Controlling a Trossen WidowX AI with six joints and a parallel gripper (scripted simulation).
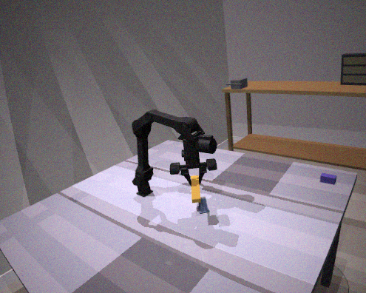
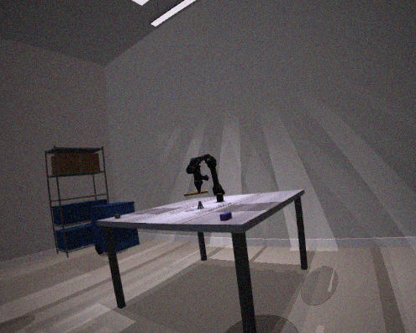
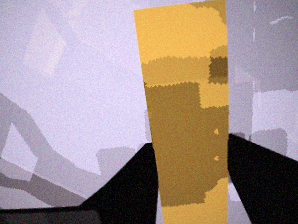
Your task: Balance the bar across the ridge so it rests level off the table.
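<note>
Hovering above the pale grey-patterned worktop (image 1: 98,192), the black arm's gripper (image 1: 193,177) points straight down, fingers clamped on the flat yellow rectangular bar (image 1: 195,189). That bar is held well clear of the surface: the exterior view shows it roughly level in the air (image 2: 196,193), above the small grey wedge-shaped ridge (image 2: 200,205). From the top view its near end sits just over the ridge (image 1: 203,206), not touching. A small purple block (image 1: 327,178) lies well apart near the far corner.
</note>
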